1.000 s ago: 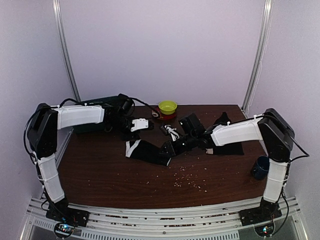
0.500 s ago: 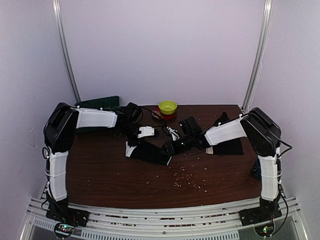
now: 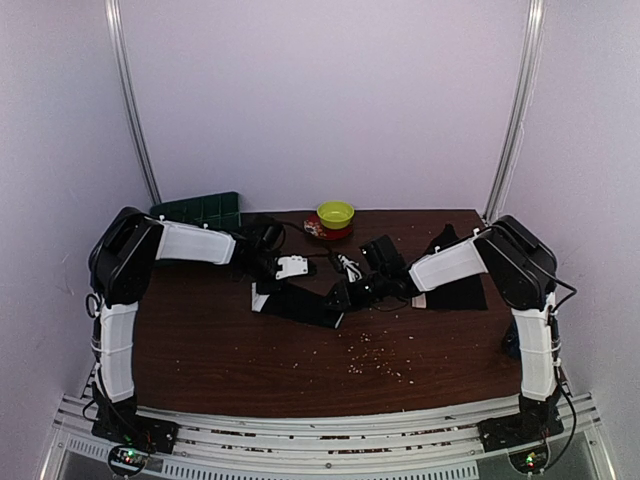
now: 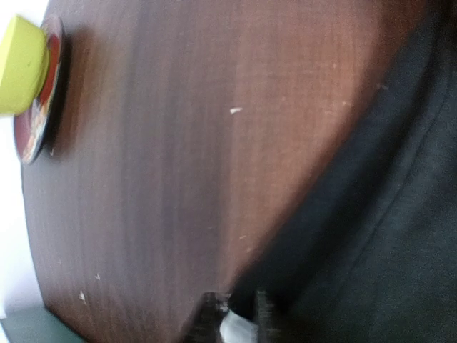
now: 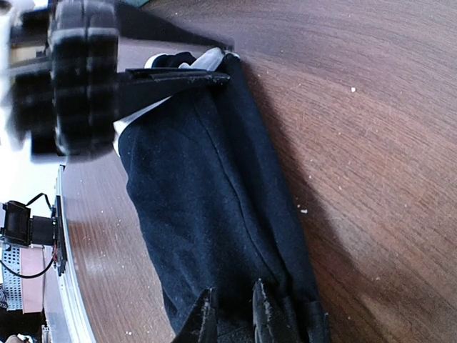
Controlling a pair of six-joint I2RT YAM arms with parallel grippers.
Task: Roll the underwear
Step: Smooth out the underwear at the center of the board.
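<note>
Left gripper (image 4: 235, 321) sits at the white-trimmed left corner of the plain black fabric underwear (image 3: 298, 303) with one white band, which lies mid-way across the dark brown wooden table (image 3: 200, 345). Its wrist view is blurred: two fingertips stand close together with a scrap of white between them, and whether they pinch it cannot be told. Behind that arm, one dark green compartmented plastic tray (image 3: 200, 210) is partly hidden. One round yellow-green bowl (image 3: 335, 212) stands on a red-and-dark saucer (image 3: 316, 230) near the back edge, and both are cut off in the left wrist view. Right gripper (image 5: 234, 314) is clamped on the underwear's right end, with folded cloth between its fingers. Pale crumbs (image 3: 372, 352) lie scattered in front of it. A second black fabric garment (image 3: 460, 292), making two in all, lies farther right, largely covered by the right arm, and its trim is hard to make out.
</note>
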